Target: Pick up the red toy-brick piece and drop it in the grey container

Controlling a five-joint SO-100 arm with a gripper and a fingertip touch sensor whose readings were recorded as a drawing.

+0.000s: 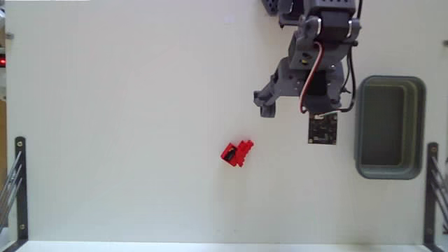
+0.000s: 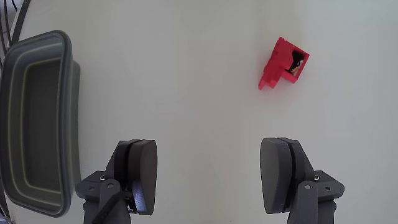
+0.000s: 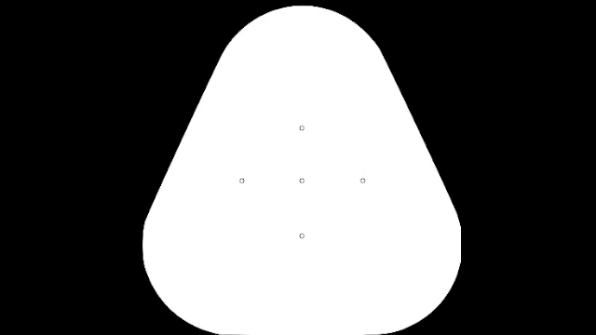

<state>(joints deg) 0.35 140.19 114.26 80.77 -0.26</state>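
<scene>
The red toy-brick piece (image 1: 236,152) lies on the white table, below and left of the arm in the fixed view. In the wrist view the brick (image 2: 283,64) sits at the upper right, ahead of the right finger and well apart from it. My gripper (image 1: 292,110) (image 2: 211,173) hangs above the table, open, with only bare table between its dark grey fingers (image 2: 142,174). The grey container (image 1: 360,126) stands at the right in the fixed view, close beside the arm. Its rim (image 2: 70,81) is at the left edge of the wrist view, and it looks empty.
Black metal brackets stand at the table's lower left (image 1: 19,182) and lower right (image 1: 430,189) edges in the fixed view. The arm's body and cables (image 1: 329,42) come down from the top right. White tabletop spreads to the left of the brick.
</scene>
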